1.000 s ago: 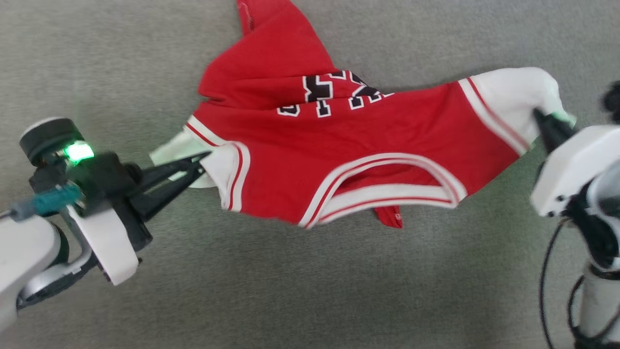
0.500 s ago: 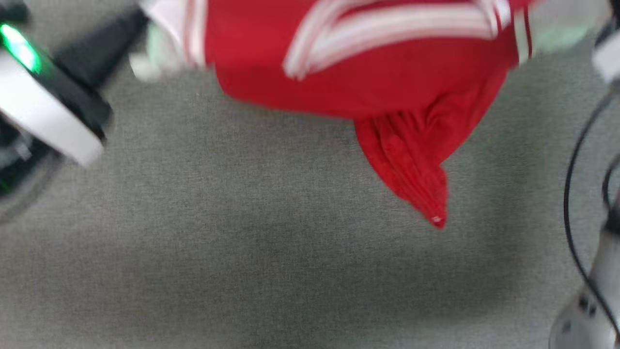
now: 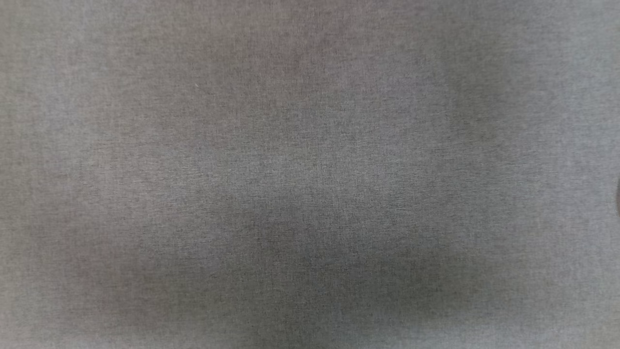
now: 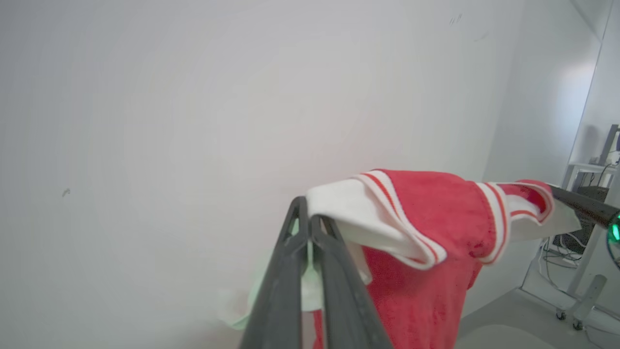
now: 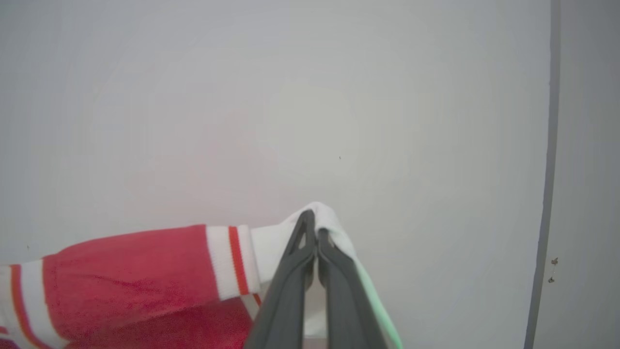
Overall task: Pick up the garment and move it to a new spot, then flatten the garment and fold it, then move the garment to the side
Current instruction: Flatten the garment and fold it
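The garment (image 4: 436, 213) is a red jersey with white sleeves and red-and-white striped trim. It hangs in the air, stretched between my two grippers in front of a white wall. In the left wrist view my left gripper (image 4: 306, 220) is shut on one white sleeve, and the red body sags below it. At the right edge of that view, the dark fingers (image 4: 581, 207) of my right gripper hold the far sleeve. The right wrist view shows my right gripper (image 5: 314, 230) shut on the other white sleeve, with the garment (image 5: 131, 271) trailing to the left.
The head view looks down on a grey fabric surface (image 3: 310, 174) with soft shadows. A plain white wall (image 4: 193, 121) stands behind the garment. A wheeled white desk frame (image 4: 586, 291) with cables is at the far right of the left wrist view.
The garment has been raised off the grey surface between both shut grippers. The garment and grippers have passed out of the top edge of the head view.
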`<state>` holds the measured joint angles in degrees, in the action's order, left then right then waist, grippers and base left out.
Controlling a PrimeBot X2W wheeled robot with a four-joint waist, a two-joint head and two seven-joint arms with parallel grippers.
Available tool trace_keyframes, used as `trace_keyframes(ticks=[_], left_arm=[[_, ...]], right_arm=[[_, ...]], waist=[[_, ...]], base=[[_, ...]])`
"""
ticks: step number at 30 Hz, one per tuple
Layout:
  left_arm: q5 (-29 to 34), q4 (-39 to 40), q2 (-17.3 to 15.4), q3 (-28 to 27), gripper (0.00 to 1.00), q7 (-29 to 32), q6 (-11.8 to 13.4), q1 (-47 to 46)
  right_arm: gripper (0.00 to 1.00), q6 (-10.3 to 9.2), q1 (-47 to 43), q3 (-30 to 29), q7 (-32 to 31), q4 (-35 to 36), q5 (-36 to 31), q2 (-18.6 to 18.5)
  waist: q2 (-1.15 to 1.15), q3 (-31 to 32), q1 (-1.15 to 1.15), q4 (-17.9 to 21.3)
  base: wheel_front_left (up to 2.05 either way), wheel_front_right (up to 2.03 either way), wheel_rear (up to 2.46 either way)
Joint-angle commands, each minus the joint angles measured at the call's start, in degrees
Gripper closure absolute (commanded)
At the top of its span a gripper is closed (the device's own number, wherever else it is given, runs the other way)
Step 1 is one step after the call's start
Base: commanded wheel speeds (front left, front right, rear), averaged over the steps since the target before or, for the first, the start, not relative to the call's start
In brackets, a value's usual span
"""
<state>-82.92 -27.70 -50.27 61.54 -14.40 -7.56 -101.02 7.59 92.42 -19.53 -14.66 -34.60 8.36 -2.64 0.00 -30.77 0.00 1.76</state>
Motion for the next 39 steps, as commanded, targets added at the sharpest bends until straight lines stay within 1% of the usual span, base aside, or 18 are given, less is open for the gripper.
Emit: trace_keyframes(ticks=[1, 2, 4, 7, 9, 11, 15, 18, 20, 24, 26, 28, 30, 31, 35, 39], left_arm=[[-2.07, -0.73, 0.32, -0.79, 1.0, -0.33, 0.19, -0.26], [-3.09, -0.67, 0.73, -1.34, 1.0, -0.37, 0.19, -0.39], [-3.48, 0.43, 0.54, -0.7, 1.0, -0.31, 0.19, 0.42], [-4.31, 3.12, -0.07, 1.58, 1.0, 0.04, 0.19, 4.56], [-5.48, 6.6, -1.05, 3.34, 1.0, 0.44, 0.19, 8.44], [-5.91, 11.04, -2.79, 5.49, 1.0, 0.34, 0.18, 13.23], [-7.52, 20.5, -5.91, 8.58, 1.0, -0.34, 0.18, 25.04], [-6.08, 26.18, -7.73, 9.85, 1.0, -0.77, 0.18, 33.92], [-4.14, 28.36, -8.52, 10.34, 1.0, -0.82, 0.17, 39.09], [0.56, 29.82, -9.31, 9.62, 1.0, -0.87, 0.17, 47.79], [1.61, 30.74, -9.67, 8.55, 1.0, -0.89, 0.17, 51.61], [3.24, 31.66, -10.49, 7.55, 1.0, -0.89, 0.17, 55.21], [4.17, 32.5, -11.26, 6.04, 1.0, -0.89, 0.17, 58.64], [4.17, 32.5, -11.26, 6.04, 1.0, -0.89, 0.17, 58.64], [4.7, 34.66, -13.27, 2.88, 1.0, -0.85, 0.17, 65.89], [5.68, 36.86, -15.56, -0.54, 1.0, -0.85, 0.17, 73.56]], right_arm=[[1.0, -0.19, 0.78, -0.93, 1.74, -2.35, -1.02, -0.48], [1.0, -0.19, 1.87, -1.33, 3.08, -4.36, -1.96, -0.46], [1.0, -0.19, 3.13, -2.12, 5.32, -7.83, -2.73, -0.45], [1.0, -0.19, 0.9, -2.53, 6.77, -11.95, -4.59, -0.4], [1.0, -0.18, -2.0, -1.58, 6.72, -13.57, -5.6, -0.32], [1.0, -0.17, -6.37, 0.41, 6.15, -13.93, -5.9, -0.34], [1.0, -0.16, -18.85, 5.44, 3.69, -11.09, -3.25, -0.29], [1.0, -0.16, -31.09, 9.07, 0.28, -4.19, -0.38, -0.34], [1.0, -0.15, -40.15, 10.74, -3.14, 2.91, 1.8, -0.35], [1.0, -0.15, -59.22, 11.71, -11.98, 21.55, 5.2, -0.35], [1.0, -0.16, -67.96, 11.57, -16.58, 30.89, 6.97, -0.32], [1.0, -0.15, -75.63, 11.44, -20.61, 39.38, 8.97, -0.31], [1.0, -0.15, -81.98, 11.0, -23.9, 46.22, 10.65, -0.32], [1.0, -0.15, -81.98, 11.0, -23.9, 46.22, 10.65, -0.32], [1.0, -0.15, -92.1, 11.56, -29.06, 55.82, 12.46, -0.28], [1.0, -0.14, -100.22, 12.38, -32.91, 62.07, 12.77, -0.27]], waist=[[0.0, 1.11, 0.0, -0.02], [0.0, 1.66, 0.0, -0.12], [0.0, 2.54, 0.0, -0.2], [0.0, 3.62, 0.0, -0.37], [0.0, 4.29, 0.0, -0.5], [0.0, 5.01, 0.0, -0.66], [0.0, 6.27, 0.0, -0.76], [0.0, 7.23, 0.0, -0.95], [0.0, 7.8, 0.0, -1.12], [0.0, 8.8, 0.0, -1.36], [0.0, 9.36, 0.0, -1.43], [0.0, 9.77, 0.0, -1.35], [0.0, 10.08, 0.0, -1.24], [0.0, 10.08, 0.0, -1.24], [0.0, 10.56, 0.0, -0.99], [0.0, 10.82, 0.0, -1.15]], base=[[0.0, 0.0, 0.0], [0.0, 0.0, 0.0], [0.0, 0.0, 0.0], [0.0, 0.0, 0.0], [0.0, 0.0, 0.0], [0.0, 0.0, 0.0], [0.0, 0.0, 0.0], [0.0, 0.0, 0.0], [0.0, 0.0, 0.0], [0.0, 0.0, 0.0], [0.0, 0.0, 0.0], [0.0, 0.0, 0.0], [0.0, 0.0, 0.0], [0.0, 0.0, 0.0], [0.0, 0.0, 0.0], [0.0, 0.0, 0.0]])
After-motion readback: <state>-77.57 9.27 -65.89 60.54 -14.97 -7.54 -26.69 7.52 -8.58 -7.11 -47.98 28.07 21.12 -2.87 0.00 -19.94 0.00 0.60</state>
